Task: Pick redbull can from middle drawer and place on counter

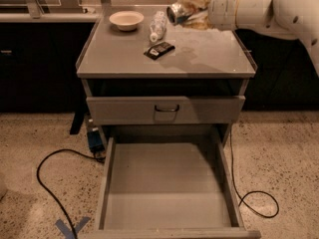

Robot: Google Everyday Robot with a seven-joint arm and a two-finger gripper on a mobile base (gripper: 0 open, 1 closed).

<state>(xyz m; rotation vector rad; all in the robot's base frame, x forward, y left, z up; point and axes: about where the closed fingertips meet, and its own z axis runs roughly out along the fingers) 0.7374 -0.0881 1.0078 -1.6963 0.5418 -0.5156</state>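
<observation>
- Speckled floor (pixel 279 148) with a grey cabinet in the middle. Dark cupboards behind it are cut off by the side edges.
- White arm (pixel 264 9) comes in from upper right; its shoulder end is out of frame.
- tool (pixel 188 13) is over the back right part of the surface (pixel 114 59), wrapped tight around the redbull can (pixel 175 14).
- The can lies sideways, silver end pointing left. Its body is mostly hidden by the yellowish fingers (pixel 197 1), but some blue shows.
- Can't tell its height above the surface; a shadow falls on the top just below it.
- Also on the surface: a white bowl (pixel 126 20) at back left, a clear bottle (pixel 158 26) lying beside it, and a dark flat packet (pixel 159 50) in front of the bottle. Packet label is unreadable.
- Upper drawer (pixel 124 111) with the loop handle is closed.
- middle drawer (pixel 167 183) is pulled fully out with a bare floor; its front lip is clipped by the bottom edge.
- Black cable (pixel 47 183) runs across the floor at left, and another loop (pixel 256 200) lies at right.
</observation>
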